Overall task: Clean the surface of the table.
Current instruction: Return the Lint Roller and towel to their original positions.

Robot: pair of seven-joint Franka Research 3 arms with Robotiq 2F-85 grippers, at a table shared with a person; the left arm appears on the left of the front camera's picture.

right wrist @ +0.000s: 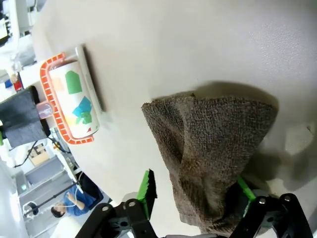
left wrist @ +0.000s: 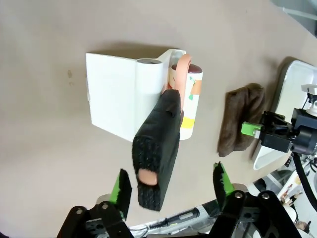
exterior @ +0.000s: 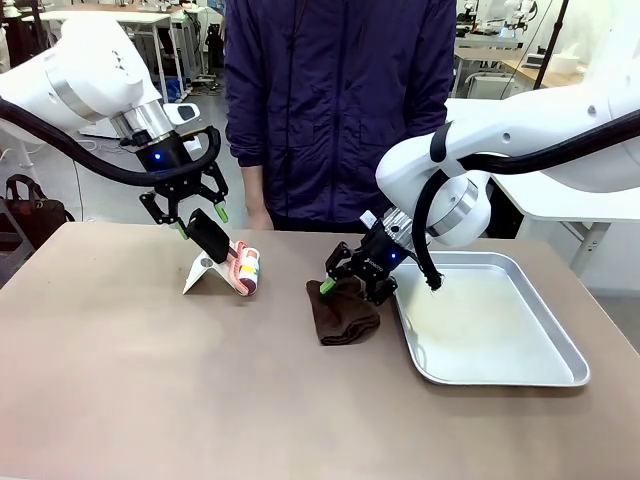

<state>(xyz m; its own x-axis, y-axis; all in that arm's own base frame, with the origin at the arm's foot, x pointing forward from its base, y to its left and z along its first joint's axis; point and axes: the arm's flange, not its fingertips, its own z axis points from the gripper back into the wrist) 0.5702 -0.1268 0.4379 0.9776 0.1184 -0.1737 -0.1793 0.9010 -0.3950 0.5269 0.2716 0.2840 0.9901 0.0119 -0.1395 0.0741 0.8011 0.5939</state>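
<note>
Brownish-tan matte table [exterior: 150, 390] across the lower frame, carrying a dark brown folded cloth [exterior: 342, 313] at centre and a shiny rectangular metal tray [exterior: 560, 352] (nothing inside) at right. Left of centre, lint roller [exterior: 245, 268] with black handle between the spread left gripper [exterior: 200, 222] fingers, contact unclear. Right gripper [exterior: 352, 279] spread astride the cloth, far fingertip hidden.

Matte, smooth tan counter [exterior: 120, 370]; shiny metal tray [exterior: 500, 375] at right; nubby brown terry cloth [exterior: 342, 315] at centre; glossy printed roller [exterior: 246, 270] with black foam handle [exterior: 208, 236] on white plastic stand [exterior: 203, 273].
</note>
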